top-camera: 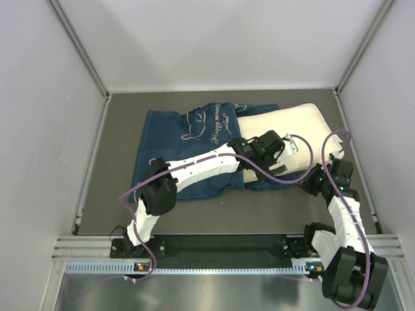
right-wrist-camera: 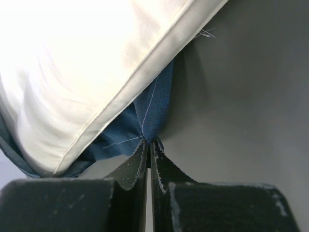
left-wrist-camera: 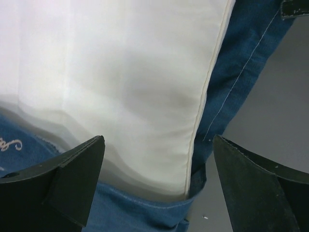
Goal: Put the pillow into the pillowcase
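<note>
Between the wide-spread fingers of the left gripper (left-wrist-camera: 158, 140) lies the cream-white pillow (left-wrist-camera: 120, 72), its seamed edge running down toward the right-hand finger; the jaws grip nothing. Beside that edge, on the right-hand finger's side, shows the dark blue pillowcase (left-wrist-camera: 241, 63) with a white stitch line. A fold of it crosses under the pillow's corner, just ahead of the gap between the jaws. The right gripper (right-wrist-camera: 148, 142) has its jaws pressed together, pinching a small peak of the pillowcase's blue fabric at their tips. Above and left of those tips the pillow bulges out of the case. To their right is bare grey table (right-wrist-camera: 241, 96).
</note>
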Action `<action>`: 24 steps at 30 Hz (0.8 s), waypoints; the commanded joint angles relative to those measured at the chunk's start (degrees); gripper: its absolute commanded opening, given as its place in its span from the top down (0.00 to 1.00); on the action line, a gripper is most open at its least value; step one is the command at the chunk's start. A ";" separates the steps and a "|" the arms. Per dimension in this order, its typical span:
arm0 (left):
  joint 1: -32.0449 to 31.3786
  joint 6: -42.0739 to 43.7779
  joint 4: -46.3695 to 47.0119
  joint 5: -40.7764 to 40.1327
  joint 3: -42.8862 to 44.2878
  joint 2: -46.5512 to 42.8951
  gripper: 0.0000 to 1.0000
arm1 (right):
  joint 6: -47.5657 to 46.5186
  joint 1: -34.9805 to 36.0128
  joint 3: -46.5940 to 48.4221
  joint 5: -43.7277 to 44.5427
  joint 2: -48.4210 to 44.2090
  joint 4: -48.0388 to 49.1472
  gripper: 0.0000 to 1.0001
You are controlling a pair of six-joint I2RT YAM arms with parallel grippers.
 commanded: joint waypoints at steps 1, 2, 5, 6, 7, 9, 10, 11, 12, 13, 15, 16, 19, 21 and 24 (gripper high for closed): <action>-0.25 4.48 2.84 2.96 3.53 2.32 0.01 | -0.04 -0.51 2.31 -2.27 -1.73 -0.05 1.00; -0.34 4.83 2.66 3.22 4.15 3.63 0.01 | -0.12 -0.43 2.40 -2.27 -1.90 -0.31 1.00; -0.43 5.71 0.64 4.98 7.40 6.89 0.01 | 0.05 -0.42 2.84 -2.01 -1.91 -0.57 1.00; -0.52 5.89 0.20 4.55 8.80 7.77 0.01 | 0.05 -0.42 2.93 -2.10 -1.82 -0.66 1.00; -0.69 5.98 -0.50 4.11 9.25 9.00 0.01 | 0.05 -0.42 2.93 -2.18 -1.73 -0.66 1.00; -0.69 6.68 -0.42 2.80 9.78 10.06 0.06 | 0.14 -0.51 3.01 -2.18 -1.73 -0.57 1.00; -0.69 6.94 -0.24 1.83 9.78 10.85 0.10 | 0.14 -0.51 3.01 -2.18 -1.82 -0.66 1.00; -0.61 7.64 -0.42 0.86 10.22 11.29 0.20 | 0.23 -0.51 2.93 -2.10 -1.90 -0.66 1.00; -0.52 7.99 -0.85 -1.93 10.48 11.81 0.32 | 0.23 -0.51 2.93 -2.10 -1.99 -0.66 1.00; -0.43 8.00 -1.38 -3.00 10.83 12.60 0.41 | 0.32 -0.51 2.93 -2.10 -2.17 -0.58 1.00; 0.18 8.17 -1.74 -3.80 10.58 12.70 0.41 | 0.40 -0.43 2.84 -2.18 -2.26 -0.75 1.00; 0.27 8.17 -1.65 -3.54 10.14 12.18 0.45 | 0.58 -0.51 2.93 -2.27 -2.34 -0.66 1.00; 0.54 8.35 -1.21 -4.32 7.86 10.86 0.56 | 0.67 -0.69 3.54 -2.27 -2.34 -1.01 1.00; 0.54 8.61 -1.56 -5.12 6.37 10.42 0.79 | 0.76 -1.13 4.15 -2.62 -2.26 -1.02 1.00; 0.62 8.61 -2.35 -7.05 4.78 9.89 1.00 | 0.67 -1.74 4.95 -2.80 -1.73 -1.10 1.00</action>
